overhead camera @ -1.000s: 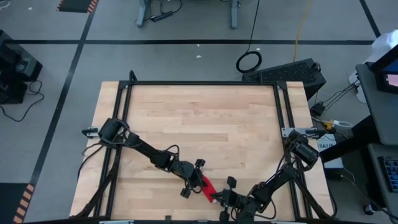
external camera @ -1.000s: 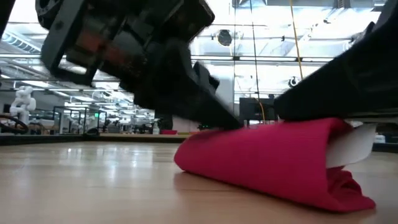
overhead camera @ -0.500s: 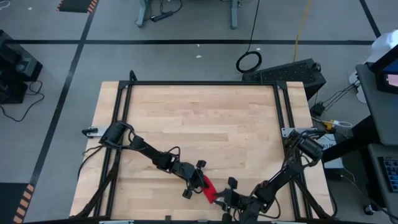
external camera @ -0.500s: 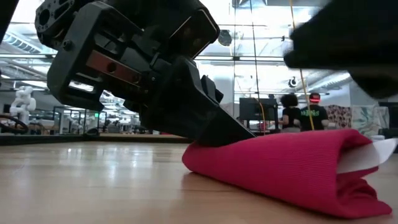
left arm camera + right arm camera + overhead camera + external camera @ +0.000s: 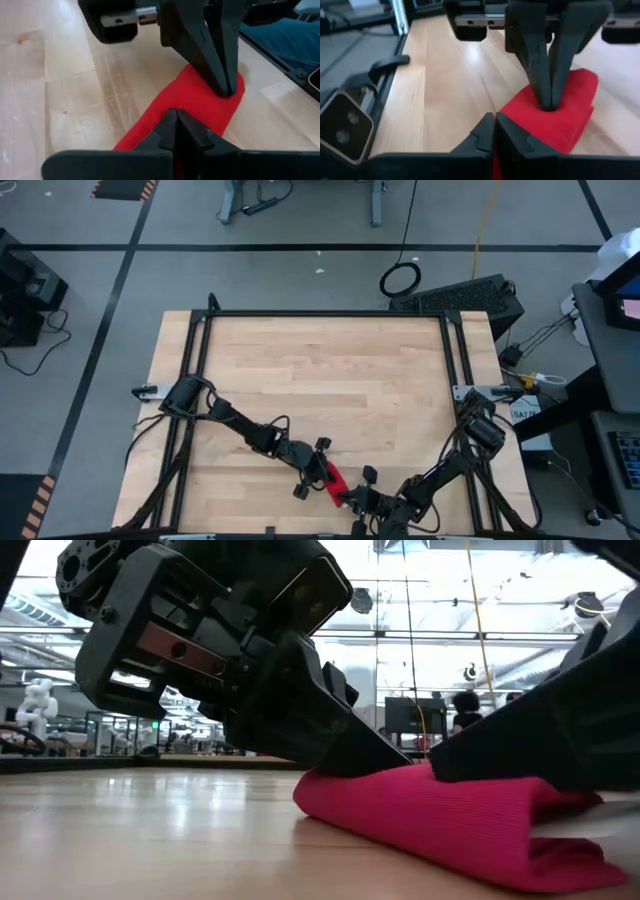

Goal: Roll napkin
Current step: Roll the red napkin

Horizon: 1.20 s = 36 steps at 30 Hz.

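your left gripper (image 5: 318, 471) has its fingers (image 5: 176, 131) pressed together, tips down on one end of the napkin (image 5: 331, 480). your right gripper (image 5: 347, 498) also has its fingers (image 5: 495, 131) together, tips on the other end. the napkin lies as a short red roll on the bench (image 5: 320, 380), near the front edge, between the two grippers.

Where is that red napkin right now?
In the high view, the napkin lies rolled up near the table's front edge, about midway across, pinched between the left gripper at one end and the right gripper at the other.
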Each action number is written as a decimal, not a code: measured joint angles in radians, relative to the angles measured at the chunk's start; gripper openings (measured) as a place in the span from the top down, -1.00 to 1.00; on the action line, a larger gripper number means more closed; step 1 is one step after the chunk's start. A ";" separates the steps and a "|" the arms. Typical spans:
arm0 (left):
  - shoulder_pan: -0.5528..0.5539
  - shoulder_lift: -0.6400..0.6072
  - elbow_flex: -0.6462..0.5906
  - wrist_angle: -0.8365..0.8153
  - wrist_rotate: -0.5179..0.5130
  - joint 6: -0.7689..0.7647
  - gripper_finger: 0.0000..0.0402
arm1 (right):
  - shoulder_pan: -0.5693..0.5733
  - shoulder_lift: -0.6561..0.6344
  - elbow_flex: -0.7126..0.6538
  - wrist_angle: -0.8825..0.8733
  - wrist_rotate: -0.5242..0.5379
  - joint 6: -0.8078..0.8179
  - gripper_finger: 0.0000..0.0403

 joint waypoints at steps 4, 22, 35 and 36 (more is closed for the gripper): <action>0.000 -0.001 -0.001 0.002 0.000 0.000 0.94 | -0.002 0.035 0.004 0.045 0.005 0.048 0.98; 0.001 -0.108 -0.004 -0.051 0.094 0.077 0.94 | 0.004 0.023 -0.002 0.092 -0.011 -0.046 1.00; 0.026 -0.109 -0.066 -0.046 0.037 0.003 0.94 | 0.001 0.004 -0.002 0.095 -0.016 -0.084 1.00; 0.026 -0.113 -0.066 -0.043 0.037 0.000 0.94 | 0.001 -0.002 -0.002 0.094 -0.012 -0.085 1.00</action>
